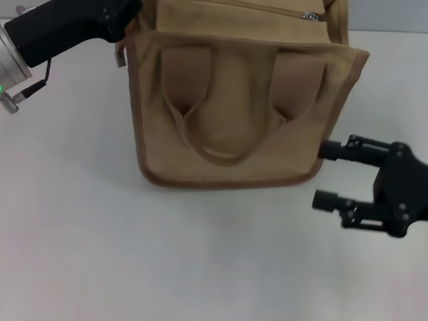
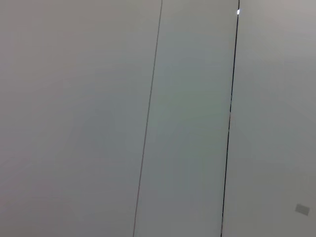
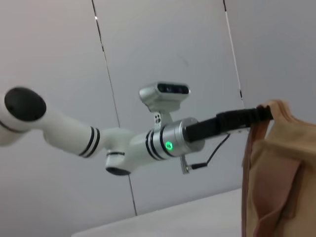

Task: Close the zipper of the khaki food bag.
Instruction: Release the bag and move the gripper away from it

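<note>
The white surface (image 1: 89, 254) is carrying the khaki food bag (image 1: 237, 126), sitting at its far middle. The right tool (image 1: 327, 176) is hovering open beside the bag's right lower corner. The left tool (image 1: 125, 7) is gripping the bag's upper left corner. The zipper (image 1: 310, 16) slider is sitting near the top right.

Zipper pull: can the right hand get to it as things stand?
Probably yes. The silver pull lies exposed on top of the khaki bag, right end. The right hand sits open beside the bag's right side, nothing between; left hand holds the far-left corner.
</note>
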Robot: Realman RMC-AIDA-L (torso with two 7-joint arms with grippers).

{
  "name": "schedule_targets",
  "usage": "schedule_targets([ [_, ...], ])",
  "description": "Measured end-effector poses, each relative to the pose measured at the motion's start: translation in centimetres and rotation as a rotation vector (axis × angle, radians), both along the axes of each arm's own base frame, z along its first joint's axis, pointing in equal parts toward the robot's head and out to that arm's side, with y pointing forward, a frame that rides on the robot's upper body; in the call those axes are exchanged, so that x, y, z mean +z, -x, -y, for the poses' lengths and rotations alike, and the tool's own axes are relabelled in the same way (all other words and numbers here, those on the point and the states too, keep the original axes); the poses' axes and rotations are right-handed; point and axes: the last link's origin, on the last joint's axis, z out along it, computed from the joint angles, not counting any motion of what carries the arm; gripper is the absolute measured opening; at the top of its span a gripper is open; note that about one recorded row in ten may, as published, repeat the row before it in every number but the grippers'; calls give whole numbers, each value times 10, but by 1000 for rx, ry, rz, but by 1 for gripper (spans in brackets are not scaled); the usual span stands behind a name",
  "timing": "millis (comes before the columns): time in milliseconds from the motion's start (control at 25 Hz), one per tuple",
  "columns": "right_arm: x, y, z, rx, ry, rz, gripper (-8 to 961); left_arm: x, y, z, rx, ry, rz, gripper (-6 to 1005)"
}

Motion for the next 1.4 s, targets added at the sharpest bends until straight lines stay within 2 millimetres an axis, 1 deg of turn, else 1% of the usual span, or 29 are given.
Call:
schedule_targets([
  [40,-10,-4,4,15,-15,4,736,0,0,1,2,1,1,10],
  [80,-10,-4,4,15,-15,4,743,0,0,1,2,1,1,10],
  [160,-20,-7,8,19,-8,25,757,-1,1,2,2,3,2,10],
  [400,-35,-10,12,16,33,60,791,-3,1,2,3,9,7,10],
  [520,-36,-11,12,17,31,60,808,-3,1,3,6,10,9,9],
  [640,-37,-11,12,18,31,60,814,-2,11,9,40,-7,38,20],
  [800,-37,-11,12,17,31,60,814,0,16,12,54,-12,43,41],
  [1040,-38,-12,11,12,28,67,814,0,21,15,64,-7,33,230],
  [1200,-38,-12,11,11,28,67,814,0,23,17,65,-1,25,416],
  [1280,-38,-12,11,9,28,67,814,4,27,20,69,38,3,522],
  [1320,-39,-12,11,8,29,66,814,10,32,24,68,73,-25,582],
  [1360,-39,-12,11,8,29,66,814,10,32,24,68,73,-25,641],
  [1400,-39,-12,11,5,30,66,814,20,36,30,57,123,-56,700],
])
